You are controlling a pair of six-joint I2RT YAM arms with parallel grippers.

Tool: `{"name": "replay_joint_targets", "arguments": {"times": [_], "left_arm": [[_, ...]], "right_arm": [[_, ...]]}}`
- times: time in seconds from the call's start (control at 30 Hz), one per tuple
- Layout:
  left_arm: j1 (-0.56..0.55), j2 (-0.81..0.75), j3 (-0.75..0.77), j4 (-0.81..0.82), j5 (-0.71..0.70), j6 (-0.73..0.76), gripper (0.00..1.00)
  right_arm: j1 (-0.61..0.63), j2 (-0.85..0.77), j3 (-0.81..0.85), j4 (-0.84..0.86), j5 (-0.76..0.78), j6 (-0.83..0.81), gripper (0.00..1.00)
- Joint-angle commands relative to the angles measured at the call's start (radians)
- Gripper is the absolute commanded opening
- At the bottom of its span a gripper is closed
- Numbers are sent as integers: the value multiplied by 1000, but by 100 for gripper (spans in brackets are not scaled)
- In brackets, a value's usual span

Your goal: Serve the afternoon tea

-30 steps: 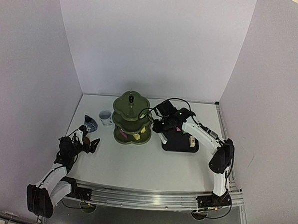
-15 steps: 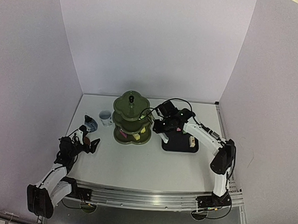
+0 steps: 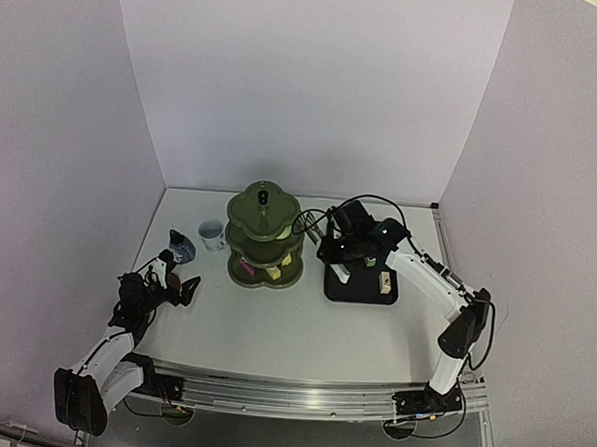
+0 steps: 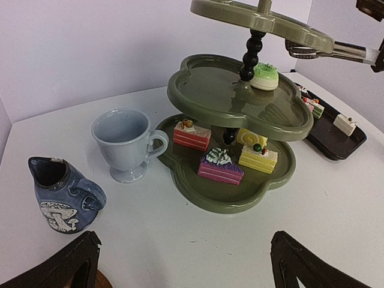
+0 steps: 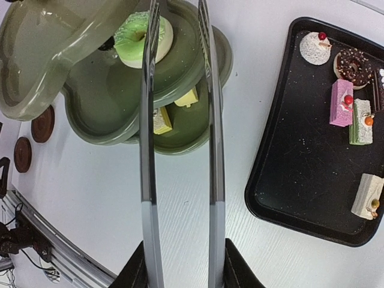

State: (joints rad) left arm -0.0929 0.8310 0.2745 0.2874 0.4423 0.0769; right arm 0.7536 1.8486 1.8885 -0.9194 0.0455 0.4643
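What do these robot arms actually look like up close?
The left arm and right arm are slim white tubes with black joints. Loose black cables loop over the right one. The left pincer and right pincer have two black fingers each.

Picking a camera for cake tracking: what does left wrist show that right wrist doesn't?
Left wrist only: cup, jug, and the red cake and purple cake on the bottom tier. Right wrist only: chocolate doughnut. Both: stand, green doughnut, tongs, tray.
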Motion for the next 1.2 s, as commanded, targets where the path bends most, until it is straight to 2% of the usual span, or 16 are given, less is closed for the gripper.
{"name": "replay_joint_targets", "arguments": {"times": [0.0,0.27,0.53,0.77,0.93,1.17], "left_arm": [[-5,-13,34,14,5,-2,100],[-5,-9,38,12,12,-4,100],[-5,-12,40,9,6,-2,100],[-5,-4,40,10,7,1,100],[-5,-3,40,7,6,3,100],[-5,-1,41,6,5,5,100]], "right_arm": [[-13,-98,-54,22,96,59,32],[-129,-185,-176,-28,174,132,32],[-212,-193,-280,-120,163,65,37],[-221,-188,-407,-122,172,19,38],[-231,-161,-438,-115,177,-8,40],[-254,-71,-386,-114,205,-65,42]]}}
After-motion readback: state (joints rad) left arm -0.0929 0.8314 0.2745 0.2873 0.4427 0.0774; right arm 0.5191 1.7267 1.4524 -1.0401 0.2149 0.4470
